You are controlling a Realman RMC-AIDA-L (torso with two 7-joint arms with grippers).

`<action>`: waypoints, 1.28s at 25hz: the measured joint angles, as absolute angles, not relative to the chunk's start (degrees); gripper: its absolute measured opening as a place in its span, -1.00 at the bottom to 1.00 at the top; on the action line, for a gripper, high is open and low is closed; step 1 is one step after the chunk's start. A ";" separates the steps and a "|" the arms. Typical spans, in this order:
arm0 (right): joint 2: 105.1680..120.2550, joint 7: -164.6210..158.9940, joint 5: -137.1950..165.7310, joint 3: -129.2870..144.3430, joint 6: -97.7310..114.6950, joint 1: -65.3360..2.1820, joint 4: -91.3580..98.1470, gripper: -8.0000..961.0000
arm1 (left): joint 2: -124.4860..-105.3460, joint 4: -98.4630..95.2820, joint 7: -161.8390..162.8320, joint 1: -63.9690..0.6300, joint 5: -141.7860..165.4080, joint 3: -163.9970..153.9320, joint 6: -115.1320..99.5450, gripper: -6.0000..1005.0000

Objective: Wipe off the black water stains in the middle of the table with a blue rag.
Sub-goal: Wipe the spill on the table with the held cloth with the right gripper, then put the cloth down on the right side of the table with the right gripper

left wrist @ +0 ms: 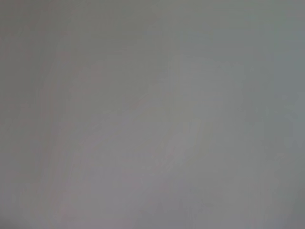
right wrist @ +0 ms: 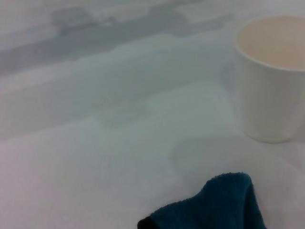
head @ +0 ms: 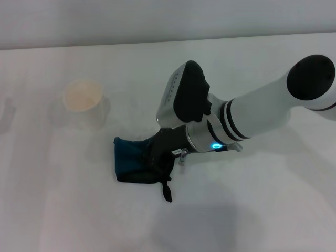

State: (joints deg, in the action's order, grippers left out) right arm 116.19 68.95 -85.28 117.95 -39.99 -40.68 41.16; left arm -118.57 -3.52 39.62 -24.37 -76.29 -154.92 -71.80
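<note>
Right gripper [head: 160, 157] down on the table [head: 252, 210], pinching the blue rag [head: 132, 160] at its near-centre end; fingers buried in the cloth, black loop tag trailing toward the robot. Rag bunched flat on the surface, long axis running out from the gripper toward the robot's left, free end pointing roughly at the white cup [head: 84, 102]. Cup well apart from the rag, farther out and to the left.

No dark stain visible anywhere: not on the bare table in the head view, not in the right wrist view, which shows only rag [right wrist: 219, 205], cup [right wrist: 269, 76] and clean-looking white surface. Either under the rag or gripper, or already gone — cannot tell which.

Judgement: if any stain remains, likely beneath the cloth, so next stroke probably a drag along the rag's long axis, leftward or back. Risk: pushing far left nudges the cup.

Left gripper out of sight; left wrist view blank grey, nothing readable.
</note>
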 joint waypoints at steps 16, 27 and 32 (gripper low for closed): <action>113.38 70.08 -83.85 91.69 -35.31 -36.54 34.41 -0.80 | -118.55 -2.95 39.99 -24.70 -76.61 -154.77 -71.81 0.76; 114.24 69.90 -78.83 77.85 -46.35 -28.23 38.90 -0.75 | -118.57 -1.41 40.05 -25.36 -77.11 -154.68 -71.80 0.76; 115.07 69.89 -77.29 77.60 -44.81 -26.65 40.67 -0.71 | -118.53 -1.27 40.08 -25.41 -77.44 -154.68 -71.80 0.76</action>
